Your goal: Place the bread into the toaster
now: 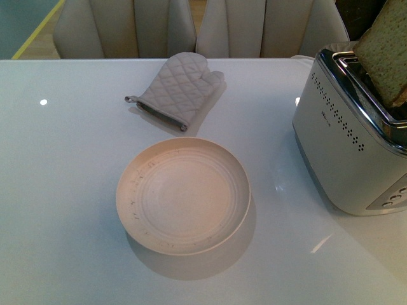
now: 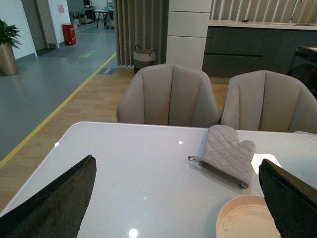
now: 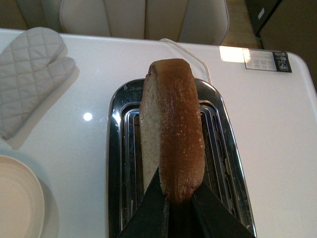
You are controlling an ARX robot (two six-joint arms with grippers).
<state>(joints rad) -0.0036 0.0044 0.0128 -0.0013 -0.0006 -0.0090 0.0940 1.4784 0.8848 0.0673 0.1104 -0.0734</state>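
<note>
White table [image 1: 63, 159], plate [image 1: 127, 190] near middle, mitt [image 1: 178, 89] beyond. Right gripper [image 3: 178, 192] pinching bread [image 1: 388, 51] on edge over toaster [image 1: 343, 152] slots at right. Left gripper [image 2: 177, 163] spread wide.

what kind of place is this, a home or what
Probably a kitchen-dining setup inside a larger building, not clearly a home: a white table with a toaster and oven mitt, padded chairs, and beyond them a gray floor with a yellow line.

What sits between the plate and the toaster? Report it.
Nothing. The front view shows only bare white table between the plate and the toaster.
</note>
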